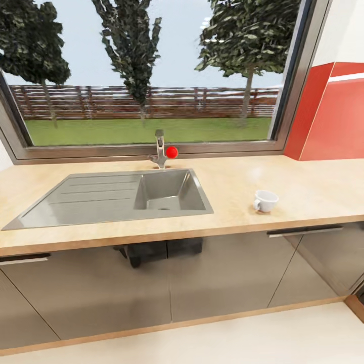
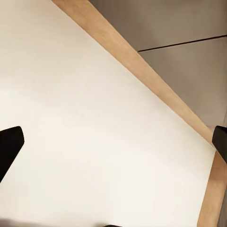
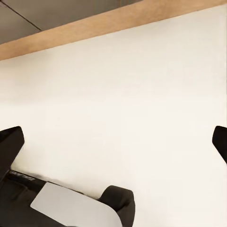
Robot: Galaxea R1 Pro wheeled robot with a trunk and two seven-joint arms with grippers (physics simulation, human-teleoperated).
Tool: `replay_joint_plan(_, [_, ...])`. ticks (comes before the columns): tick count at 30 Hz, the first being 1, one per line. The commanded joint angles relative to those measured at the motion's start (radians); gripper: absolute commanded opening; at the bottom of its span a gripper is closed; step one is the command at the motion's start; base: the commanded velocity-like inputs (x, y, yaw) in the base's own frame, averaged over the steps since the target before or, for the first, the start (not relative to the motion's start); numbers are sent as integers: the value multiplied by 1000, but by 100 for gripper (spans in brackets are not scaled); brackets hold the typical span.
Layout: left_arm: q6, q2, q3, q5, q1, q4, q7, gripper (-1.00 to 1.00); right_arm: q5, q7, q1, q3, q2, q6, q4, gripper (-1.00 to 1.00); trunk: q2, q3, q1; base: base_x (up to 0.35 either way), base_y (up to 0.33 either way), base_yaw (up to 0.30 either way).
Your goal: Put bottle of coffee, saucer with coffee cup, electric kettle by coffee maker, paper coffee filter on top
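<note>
Both pincers are held spread wide over pale floor: the left gripper (image 2: 113, 142) and right gripper (image 3: 113, 142) are seen only as dark fingertips cut off at the frame edges, with nothing between them. On the kitchen countertop (image 1: 303, 189), the coffee cup (image 1: 265, 200) stands near the front edge, right of the sink (image 1: 116, 197); what lies beneath it is hard to make out.
</note>
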Motion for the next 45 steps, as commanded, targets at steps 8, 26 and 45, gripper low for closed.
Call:
replay_joint_plan(8, [4, -1, 7, -4, -1, 1, -3, 100, -2, 43, 0, -237, -3, 135, -337, 100, 0, -1, 0, 2, -2, 0])
replay_joint_plan(26, [1, -1, 8, -4, -1, 1, 1, 100, -2, 52, -205, -477, -293, 1006, -1053, 100, 0, -1, 0, 0, 0, 0])
replay_joint_plan(45, [3, -1, 8, -3, 1, 2, 2, 100, 270, -52, -1295, 345, -302, 1082, -420, 100, 0, -1, 0, 0, 0, 0])
